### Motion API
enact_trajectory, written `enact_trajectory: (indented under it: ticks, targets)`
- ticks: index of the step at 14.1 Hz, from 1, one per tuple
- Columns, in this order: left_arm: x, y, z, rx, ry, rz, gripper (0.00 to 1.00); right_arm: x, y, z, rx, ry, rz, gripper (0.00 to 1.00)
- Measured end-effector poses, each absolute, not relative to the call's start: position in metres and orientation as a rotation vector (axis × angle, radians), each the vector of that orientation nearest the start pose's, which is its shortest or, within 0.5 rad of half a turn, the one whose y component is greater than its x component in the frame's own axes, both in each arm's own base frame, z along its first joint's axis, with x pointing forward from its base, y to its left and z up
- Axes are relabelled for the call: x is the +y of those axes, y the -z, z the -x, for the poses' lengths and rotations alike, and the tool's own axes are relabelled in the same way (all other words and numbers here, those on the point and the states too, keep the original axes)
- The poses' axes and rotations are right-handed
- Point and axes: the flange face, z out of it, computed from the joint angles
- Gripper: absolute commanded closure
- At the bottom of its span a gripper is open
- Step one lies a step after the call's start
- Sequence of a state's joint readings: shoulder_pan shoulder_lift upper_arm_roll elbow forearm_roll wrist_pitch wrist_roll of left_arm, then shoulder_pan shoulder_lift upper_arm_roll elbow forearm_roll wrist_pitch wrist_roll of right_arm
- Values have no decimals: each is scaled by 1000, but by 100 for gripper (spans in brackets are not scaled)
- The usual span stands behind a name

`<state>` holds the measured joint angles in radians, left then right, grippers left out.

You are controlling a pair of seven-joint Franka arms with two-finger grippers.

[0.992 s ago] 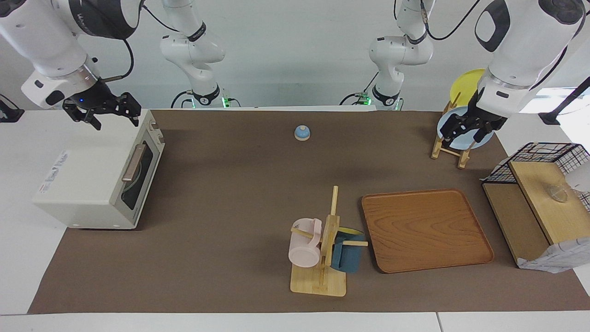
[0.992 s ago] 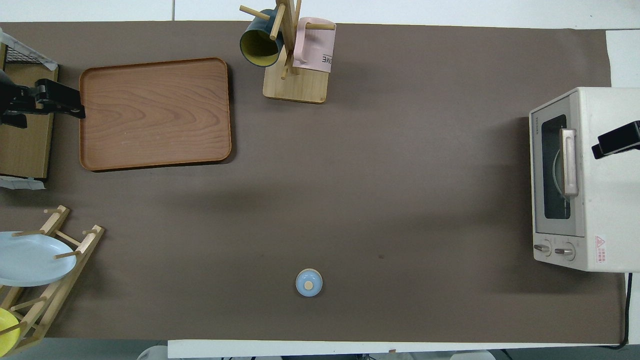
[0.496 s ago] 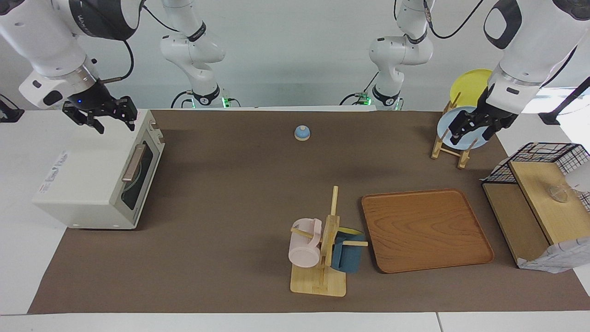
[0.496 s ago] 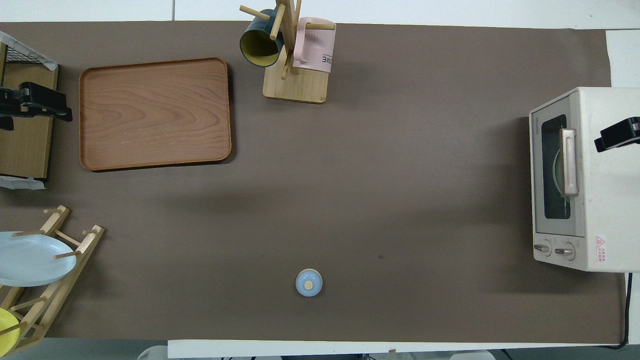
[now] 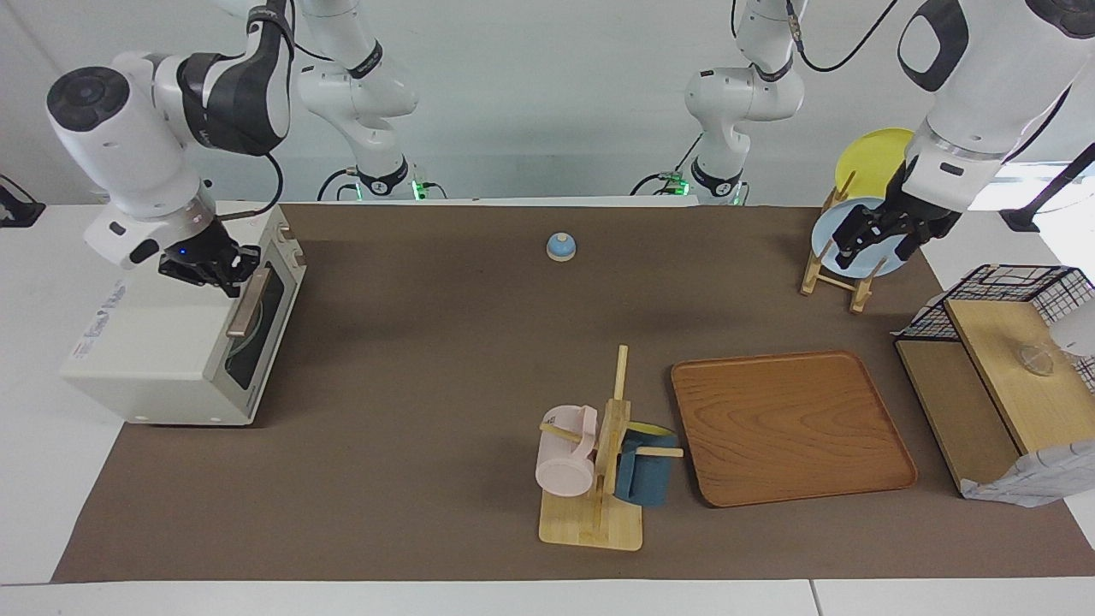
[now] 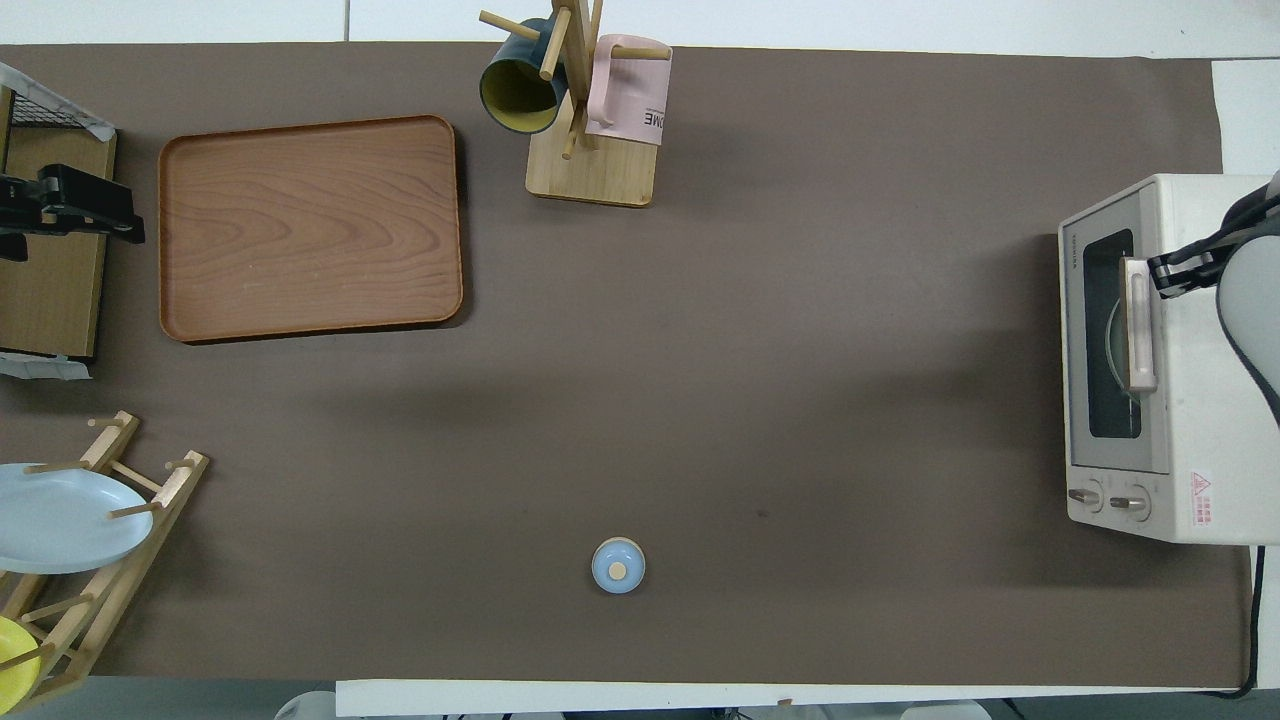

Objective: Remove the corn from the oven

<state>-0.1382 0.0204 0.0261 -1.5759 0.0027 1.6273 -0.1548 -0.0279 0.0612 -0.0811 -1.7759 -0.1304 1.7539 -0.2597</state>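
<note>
The cream-white oven (image 5: 162, 342) stands at the right arm's end of the table, its glass door shut; it also shows in the overhead view (image 6: 1200, 420). The corn is hidden; only a round plate's rim shows through the glass. My right gripper (image 5: 224, 272) is low over the oven's top front edge, close by the end of the bar handle (image 5: 248, 299) that is farther from the robots; in the overhead view (image 6: 1165, 275) it sits just beside the handle (image 6: 1138, 325). My left gripper (image 5: 879, 250) is open and empty, up by the basket shelf, and waits.
A wooden tray (image 5: 791, 428), a mug tree (image 5: 599, 462) with a pink and a blue mug, and a small blue bell (image 5: 560, 246) sit on the brown mat. A plate rack (image 5: 843, 274) and a black wire basket shelf (image 5: 1001, 359) stand at the left arm's end.
My right gripper has come down from above the oven's top to its front edge by the handle. My left gripper shifted slightly toward its own end, then stayed still.
</note>
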Motion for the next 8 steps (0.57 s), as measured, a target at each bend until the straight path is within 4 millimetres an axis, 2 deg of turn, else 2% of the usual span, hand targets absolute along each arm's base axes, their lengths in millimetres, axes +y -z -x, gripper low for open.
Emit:
enact_trajectory:
  ticks: [4,8]
  targets:
    - [-63,-616,-563,-67,47,3141,0,-73,-477,-565,-314,-196,3244,100]
    - [-63,-616,-563,-67,47,3141,0,-69,-473,-565,-326,-197,3243,100]
